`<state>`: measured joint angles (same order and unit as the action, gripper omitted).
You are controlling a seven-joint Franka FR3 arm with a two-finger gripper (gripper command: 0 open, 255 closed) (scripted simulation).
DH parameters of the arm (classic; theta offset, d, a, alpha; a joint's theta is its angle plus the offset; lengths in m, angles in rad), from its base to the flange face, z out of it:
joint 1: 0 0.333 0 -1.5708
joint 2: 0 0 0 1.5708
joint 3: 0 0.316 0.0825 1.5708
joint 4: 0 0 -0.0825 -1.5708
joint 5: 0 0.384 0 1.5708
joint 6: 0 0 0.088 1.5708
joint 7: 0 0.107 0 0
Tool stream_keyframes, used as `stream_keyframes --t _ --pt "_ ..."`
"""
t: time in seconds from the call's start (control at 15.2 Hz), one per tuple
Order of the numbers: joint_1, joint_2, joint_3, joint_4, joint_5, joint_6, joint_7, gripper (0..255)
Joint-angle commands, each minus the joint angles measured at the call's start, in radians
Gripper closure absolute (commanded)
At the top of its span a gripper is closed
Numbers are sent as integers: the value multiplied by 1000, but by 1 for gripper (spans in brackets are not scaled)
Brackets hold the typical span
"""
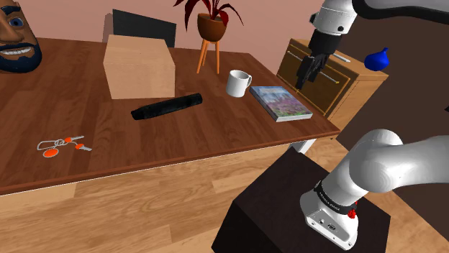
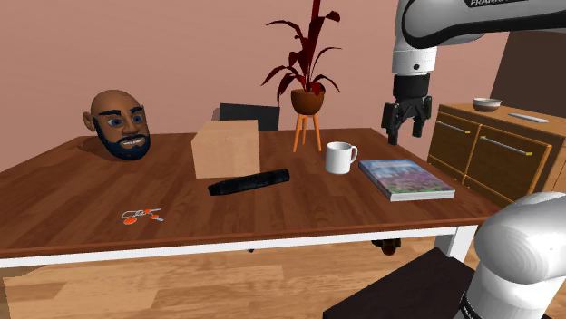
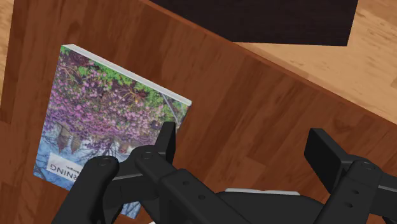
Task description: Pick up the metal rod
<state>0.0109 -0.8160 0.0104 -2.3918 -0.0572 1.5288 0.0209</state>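
The rod (image 1: 167,106) is a dark, near-black cylinder lying flat on the wooden table (image 1: 216,136), in front of a tan box. In the second exterior view the rod (image 2: 248,182) lies mid-table, slanted. My gripper (image 1: 302,81) hangs high over the table's end on the shoulder view's right, well away from the rod and past a book. From the second exterior camera the gripper (image 2: 405,134) points down above the book. The wrist camera has the gripper (image 3: 243,137) open, its fingers (image 3: 167,140) standing apart with nothing between them, above bare tabletop beside the book (image 3: 108,114).
A tan box (image 1: 139,67), white mug (image 1: 237,83), flowered book (image 1: 281,103), keys with orange tags (image 1: 62,145), a bearded head (image 1: 18,36) and a red plant on a stand (image 1: 211,29) share the table. A wooden cabinet (image 1: 331,75) stands beyond the table's end.
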Motion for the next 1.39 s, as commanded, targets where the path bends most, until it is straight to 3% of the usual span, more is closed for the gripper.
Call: stream_keyframes --t 0.0,0.66,1.32 --pt "0 0 0 0 0 0 0 0" --pt "97 341 -30 109 -31 269 -249 0" --pt "179 672 -11 306 -31 440 -481 0"
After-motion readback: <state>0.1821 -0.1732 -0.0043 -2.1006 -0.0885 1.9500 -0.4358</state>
